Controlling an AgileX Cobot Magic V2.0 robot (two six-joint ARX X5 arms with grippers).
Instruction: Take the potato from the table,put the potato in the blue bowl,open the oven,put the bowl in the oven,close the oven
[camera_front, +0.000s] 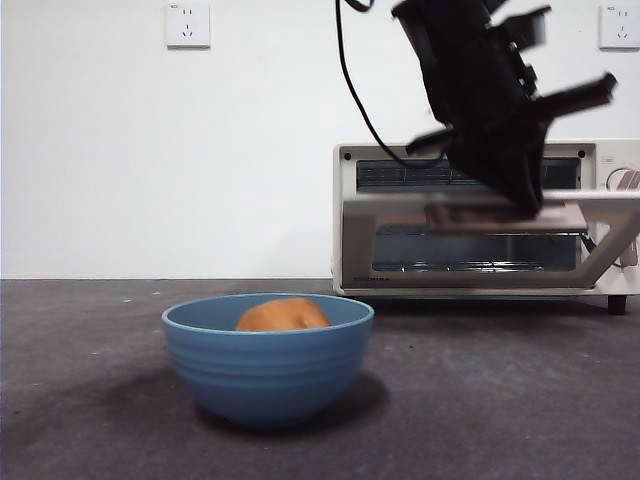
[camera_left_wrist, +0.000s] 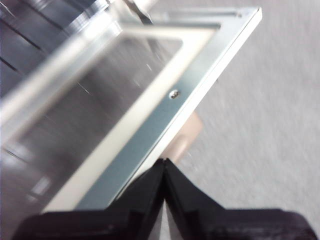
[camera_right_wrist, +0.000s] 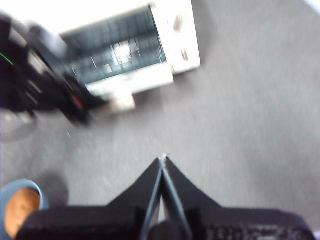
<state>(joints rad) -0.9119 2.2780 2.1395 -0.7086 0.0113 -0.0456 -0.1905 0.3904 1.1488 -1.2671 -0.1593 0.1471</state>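
The orange-brown potato lies in the blue bowl on the table, front and left of centre. Behind it to the right stands the cream oven, with its glass door swung partway down. My left gripper comes down from above onto the door's tan handle. In the left wrist view the left gripper is shut, its tips against the handle at the door frame. My right gripper hangs shut high over bare table, with the bowl and potato off to one side.
A black cable trails from the left arm in front of the white wall. Two wall outlets sit high on the wall. A wire rack shows inside the oven. The oven's knobs are at its right end.
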